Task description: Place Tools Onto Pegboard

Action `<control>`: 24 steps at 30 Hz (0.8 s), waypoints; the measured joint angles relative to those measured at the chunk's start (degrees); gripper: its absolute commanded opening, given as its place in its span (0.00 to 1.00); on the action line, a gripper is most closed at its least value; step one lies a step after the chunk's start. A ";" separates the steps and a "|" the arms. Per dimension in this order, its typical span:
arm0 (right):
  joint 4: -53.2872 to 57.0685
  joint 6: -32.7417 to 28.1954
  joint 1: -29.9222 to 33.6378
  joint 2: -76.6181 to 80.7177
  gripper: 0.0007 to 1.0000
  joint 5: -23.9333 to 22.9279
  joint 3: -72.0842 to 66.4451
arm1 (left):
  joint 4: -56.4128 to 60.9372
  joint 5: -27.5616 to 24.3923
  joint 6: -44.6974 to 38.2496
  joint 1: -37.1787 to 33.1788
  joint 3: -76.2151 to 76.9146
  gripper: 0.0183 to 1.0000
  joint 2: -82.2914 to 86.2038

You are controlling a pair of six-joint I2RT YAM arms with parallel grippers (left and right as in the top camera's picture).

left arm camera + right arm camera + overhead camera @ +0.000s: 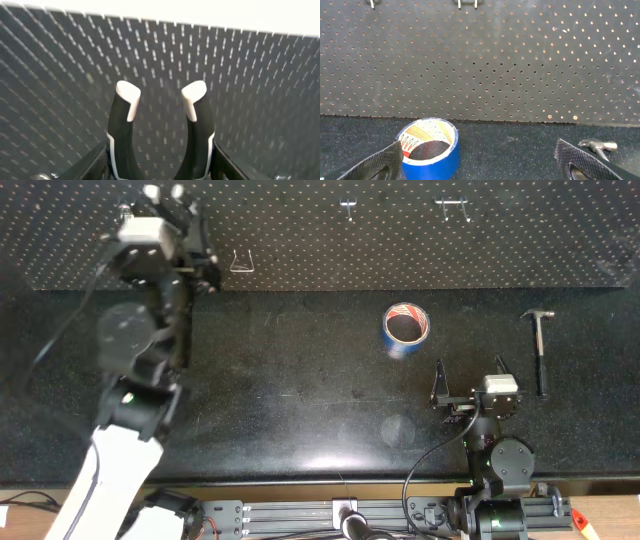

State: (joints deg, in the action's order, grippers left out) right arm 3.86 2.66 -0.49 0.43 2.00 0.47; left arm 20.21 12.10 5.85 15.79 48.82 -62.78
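Up against the pegboard [400, 240] the left gripper [161, 100] hangs parted and empty, while the right gripper [477, 162] gapes wide near the tape roll [406, 327] and hammer [540, 350] on the table [280, 380], so grasping one probably comes next.

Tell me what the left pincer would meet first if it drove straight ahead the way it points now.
Most likely the pegboard: the left pincer faces its perforated face head-on, open, with nothing between. How near the board is, the wrist view does not settle.
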 measured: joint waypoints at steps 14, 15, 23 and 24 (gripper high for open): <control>-0.02 0.00 0.00 0.00 0.98 0.00 0.00 | 19.98 -0.79 -0.04 0.00 -1.73 0.01 -22.47; -0.02 0.00 0.00 0.00 0.98 0.00 0.00 | 20.02 -0.76 -0.04 0.00 -1.73 0.01 -22.67; -0.02 0.00 0.00 0.00 0.98 0.00 0.00 | 20.00 -0.76 -0.04 0.00 -1.73 0.01 -25.83; -0.02 0.00 0.00 0.00 0.98 0.00 0.00 | 20.00 -0.76 -0.04 0.00 -1.73 0.01 -26.27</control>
State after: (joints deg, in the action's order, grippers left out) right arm 3.84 2.66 -0.49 0.43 2.00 0.47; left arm 40.21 11.33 5.80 15.79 47.09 -89.06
